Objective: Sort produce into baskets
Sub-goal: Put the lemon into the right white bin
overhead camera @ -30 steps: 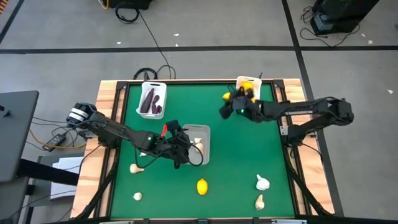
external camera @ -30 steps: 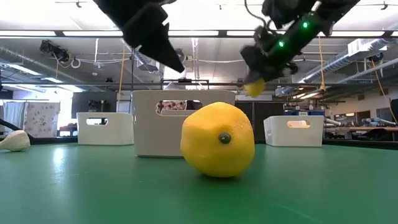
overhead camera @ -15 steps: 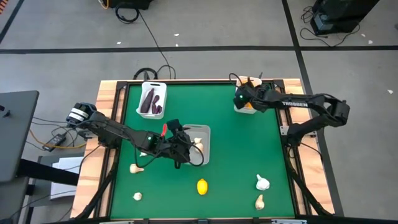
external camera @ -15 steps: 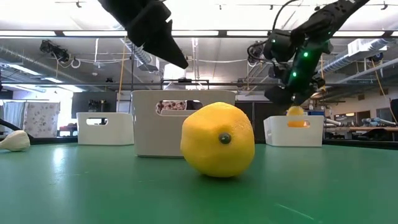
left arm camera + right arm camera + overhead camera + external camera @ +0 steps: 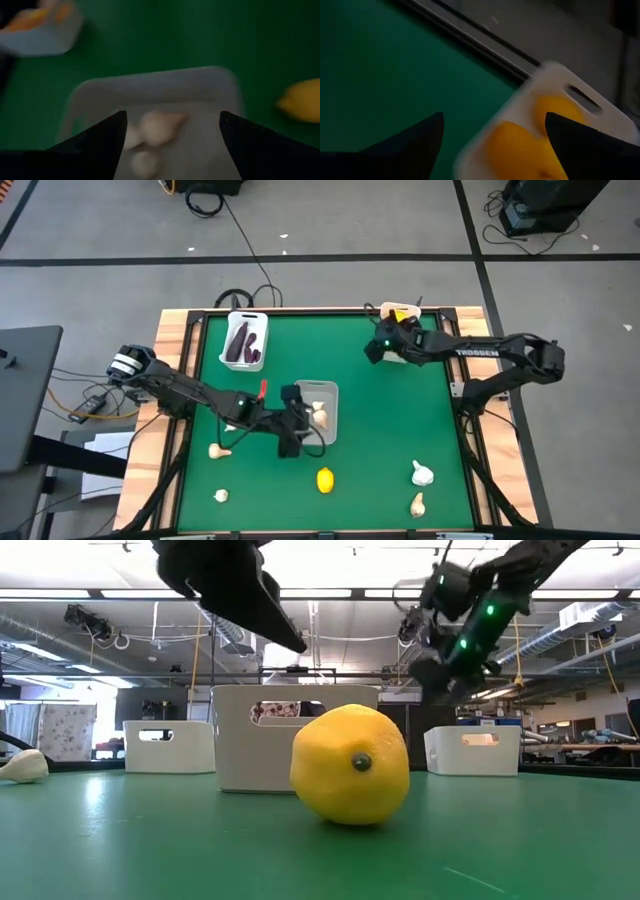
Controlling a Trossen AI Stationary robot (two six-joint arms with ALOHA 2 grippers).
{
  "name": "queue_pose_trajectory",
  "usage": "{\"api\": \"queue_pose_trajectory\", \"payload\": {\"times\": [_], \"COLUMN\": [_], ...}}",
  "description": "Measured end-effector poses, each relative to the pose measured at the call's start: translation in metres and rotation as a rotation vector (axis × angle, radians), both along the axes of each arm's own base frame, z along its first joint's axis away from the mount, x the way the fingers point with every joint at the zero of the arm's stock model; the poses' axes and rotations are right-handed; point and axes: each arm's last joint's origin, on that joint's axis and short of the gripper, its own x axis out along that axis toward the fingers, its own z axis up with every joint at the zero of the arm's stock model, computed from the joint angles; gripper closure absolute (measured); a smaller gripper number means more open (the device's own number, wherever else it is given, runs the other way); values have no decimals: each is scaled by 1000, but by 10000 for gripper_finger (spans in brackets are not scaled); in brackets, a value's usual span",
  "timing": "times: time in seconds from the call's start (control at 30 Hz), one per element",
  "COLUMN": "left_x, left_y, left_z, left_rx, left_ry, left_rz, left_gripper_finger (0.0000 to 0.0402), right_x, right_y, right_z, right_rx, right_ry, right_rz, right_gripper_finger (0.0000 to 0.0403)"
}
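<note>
High view: left gripper point(image 5: 291, 442) at near-left corner of mid bin point(image 5: 328, 392), fingers apart, empty; garlic point(image 5: 320, 415) inside. Right gripper point(image 5: 372, 350) beside citrus bin point(image 5: 386, 310) at table's far right edge, fingers apart, empty. Purple veg point(image 5: 240, 343) in far-left bin point(image 5: 258, 319). Lemon point(image 5: 325, 479) + 4 loose garlic bulbs near front edge.

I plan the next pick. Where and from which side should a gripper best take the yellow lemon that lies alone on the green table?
Probably from straight above, fingers closing across the lemon at its narrow middle, not on its pointed ends. It lies free on the green table, nothing touching it, so the top is open. Both grippers, left and right, look empty.
</note>
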Motion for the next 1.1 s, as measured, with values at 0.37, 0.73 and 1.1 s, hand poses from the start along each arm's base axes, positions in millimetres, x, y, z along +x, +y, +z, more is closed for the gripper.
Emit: {"api": "queue_pose_trajectory", "payload": {"times": [0.37,0.73,1.1], "left_x": [9,40,65], "left_y": [-26,-59,-72], "left_z": [-12,-68,-89], "left_rx": [-197,-145,-147], "left_ry": [-125,-86,-43], "left_rz": [-419,-638,-708], "left_gripper_finger": [84,122,128], "right_x": [14,10,2], "right_y": [75,138,179], "right_z": [34,41,41], "right_rx": [-10,156,268], "right_ry": [-264,-368,-418], "right_rz": [270,516,599], "right_gripper_finger": [47,47,47]}}
